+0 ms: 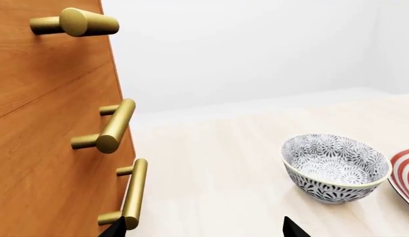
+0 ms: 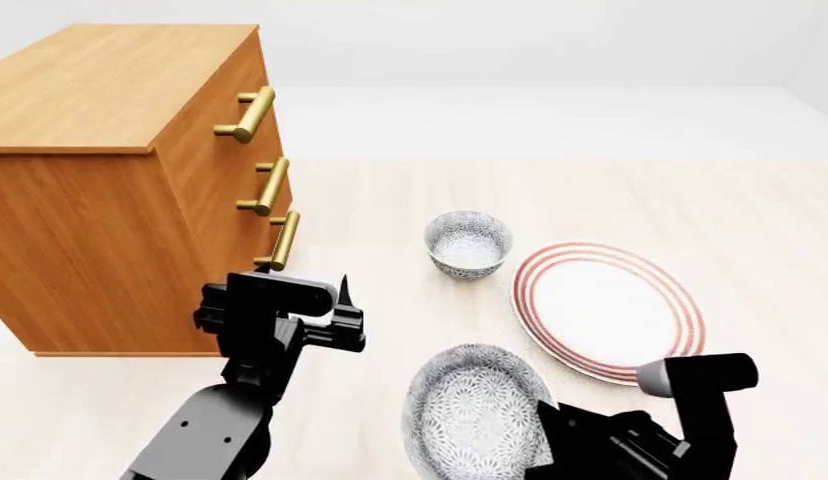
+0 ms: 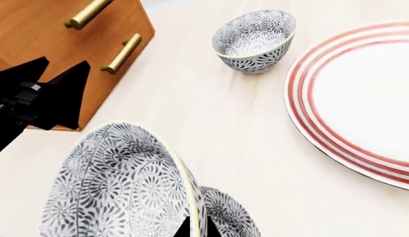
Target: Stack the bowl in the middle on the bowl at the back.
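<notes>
The bowl at the back (image 2: pixel 468 243) stands upright on the pale floor, left of the plate; it also shows as the far bowl (image 3: pixel 254 34) in the right wrist view and as the bowl (image 1: pixel 335 168) in the left wrist view. The bowl in the middle (image 2: pixel 474 410) hangs tilted above the floor, its speckled inside facing the head camera. My right gripper (image 3: pixel 196 228) is shut on that bowl's (image 3: pixel 119 187) rim. A third bowl (image 3: pixel 232 217) lies just under it. My left gripper (image 2: pixel 341 310) is open and holds nothing, near the cabinet's lowest handle.
A wooden cabinet (image 2: pixel 107 180) with brass handles (image 2: pixel 267 186) stands at the left, close to my left gripper (image 1: pixel 204 233). A flat white plate with red rings (image 2: pixel 608 310) lies right of the back bowl. Open floor stretches between the held bowl and the back bowl.
</notes>
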